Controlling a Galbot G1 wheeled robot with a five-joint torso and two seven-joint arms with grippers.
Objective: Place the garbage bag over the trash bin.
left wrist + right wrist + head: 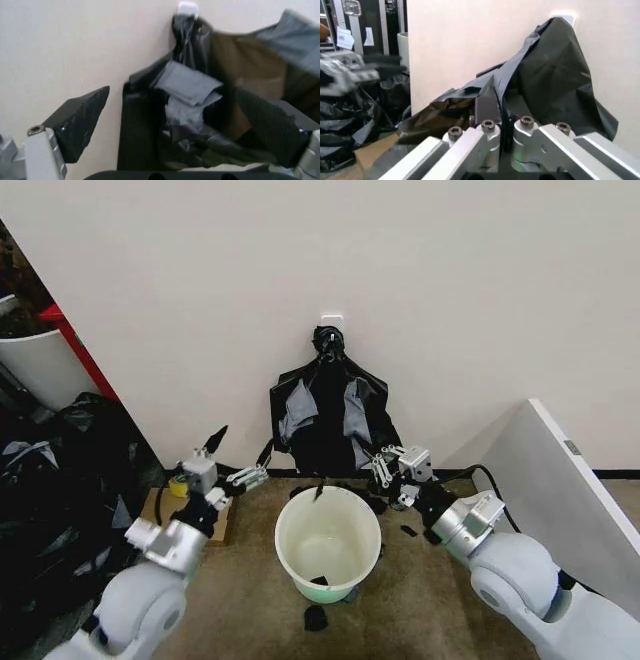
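Garbage bag [328,418] is hung from a white wall hook [331,319], spread against the wall directly behind the trash bin [328,542], which is set upright on the brown floor [420,610]. The bag's lower left edge is approached by the left gripper [238,462], fingers spread apart. The bag's lower right edge is pinched by the clenched right gripper [380,467].

The garbage bag [330,420] hangs on the wall behind the trash bin [328,542]; left gripper [232,460] open, right gripper [380,470] pinching its edge.
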